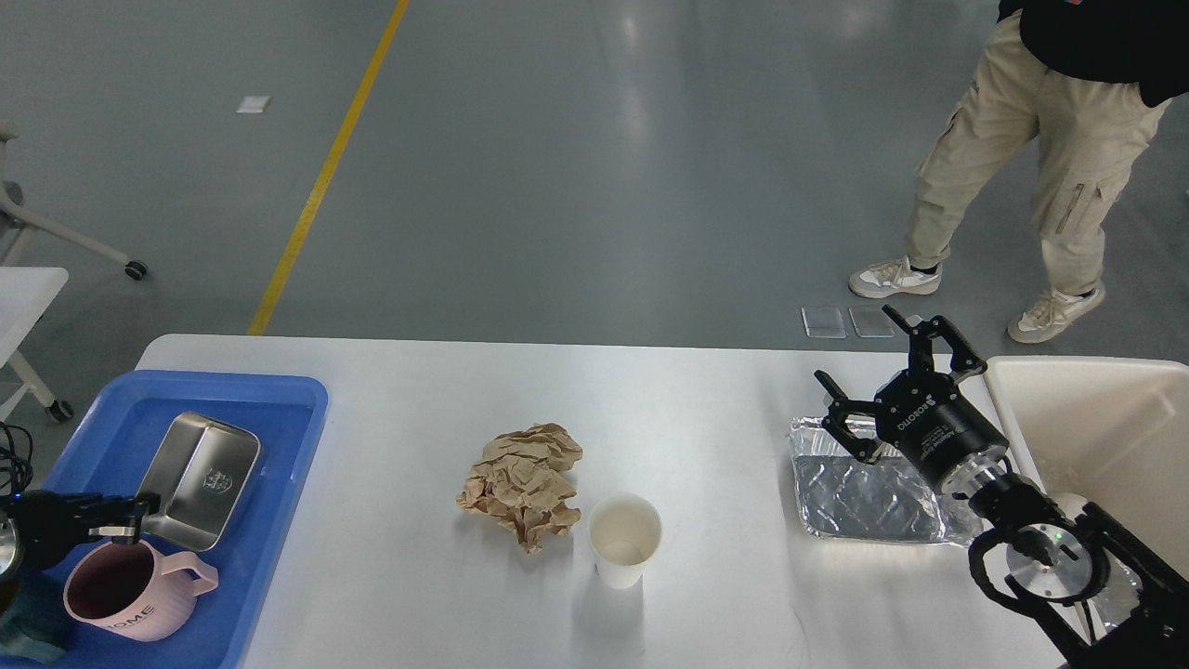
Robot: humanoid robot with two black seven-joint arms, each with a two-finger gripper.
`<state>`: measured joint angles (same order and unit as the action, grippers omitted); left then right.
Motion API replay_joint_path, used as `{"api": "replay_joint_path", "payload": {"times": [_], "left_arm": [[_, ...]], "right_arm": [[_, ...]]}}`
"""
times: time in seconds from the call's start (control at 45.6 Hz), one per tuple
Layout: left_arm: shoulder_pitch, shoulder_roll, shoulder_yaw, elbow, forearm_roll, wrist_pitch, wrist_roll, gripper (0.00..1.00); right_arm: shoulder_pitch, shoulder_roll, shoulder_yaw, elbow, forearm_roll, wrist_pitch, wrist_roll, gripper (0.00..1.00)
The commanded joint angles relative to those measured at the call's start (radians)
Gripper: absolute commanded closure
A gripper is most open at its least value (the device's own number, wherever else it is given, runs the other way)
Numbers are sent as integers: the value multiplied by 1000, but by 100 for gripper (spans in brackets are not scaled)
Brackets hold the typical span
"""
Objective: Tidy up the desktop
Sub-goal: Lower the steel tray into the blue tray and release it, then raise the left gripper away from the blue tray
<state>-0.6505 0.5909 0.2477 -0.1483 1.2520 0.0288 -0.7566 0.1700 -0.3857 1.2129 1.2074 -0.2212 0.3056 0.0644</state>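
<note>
Nearest, at the near left corner of the desktop [706,400], the left gripper [139,520] sits low over the blue tray [279,520], arm coming in from the left edge, fingertips just above the rim of the pink mug [135,590]; fingers dark & bunched, can't tell if apart or together. Mug stands upright in the tray's near part, handle pointing right. Just behind it in the same tray lies a steel tin [200,478], open side up, tilted w/ one end toward the far edge.

Near right corner: right arm rises from the bottom-right, forearm angled up & left, wrist over a sheet of crinkled foil [855,497]. Right gripper [882,372] is raised above the foil's far edge, jaws spread wide, nothing between them. Cream bin [1096,418] stands at the right edge, just beside the arm.

Mid-table, toward the near edge: white paper cup [624,539] upright, mouth open. Crumpled brown paper [522,483] touching or nearly touching its left side, slightly farther back.

Open room: bare white top between tray & paper, between cup & foil, and a wide strip along the whole far edge. Far-left corner rounded, clear of the tray.

Beyond the far edge: grey floor, yellow line [325,172] running away at left, a person [1031,167] in beige trousers standing far right
</note>
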Motion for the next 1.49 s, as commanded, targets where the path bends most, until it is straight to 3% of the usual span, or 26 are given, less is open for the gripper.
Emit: {"api": "replay_joint_path", "payload": {"times": [0.0,0.11,0.197,0.307,0.372,0.416,0.723,0.832,1.03,1.249,1.468], "left_arm": [[-6,-3,2,1,-2,-1,-1,98],[-9,3,-4,1,-31,-4,-1,84],[-9,9,-1,1,-75,-15,-3,60],[-9,17,-1,1,-88,-15,-10,47],[-11,24,-2,1,-88,-15,-12,30],[-11,27,-7,1,-89,-15,-12,25],[-46,21,-10,-1,-272,-33,-13,15],[-67,21,-28,-10,-333,-113,-1,12],[-150,20,-80,-5,-509,-343,20,7],[-212,17,-108,-11,-566,-415,60,5],[-210,-40,-324,-20,-664,-440,63,4]], "right_arm": [[-1,-4,2,0,0,0,0,0],[-1,-2,4,0,0,0,0,0],[-1,-1,2,0,0,0,0,0],[-1,1,2,0,0,0,0,0],[-1,-2,1,0,-1,0,0,0],[-1,-2,2,0,0,0,0,0],[-1,-1,1,1,0,0,-2,0],[0,2,-1,1,0,-2,0,0],[0,-5,-4,0,-1,-5,-2,0],[2,-12,-6,0,-20,-5,-2,0],[6,-41,-39,0,-49,-6,-2,0]]}}
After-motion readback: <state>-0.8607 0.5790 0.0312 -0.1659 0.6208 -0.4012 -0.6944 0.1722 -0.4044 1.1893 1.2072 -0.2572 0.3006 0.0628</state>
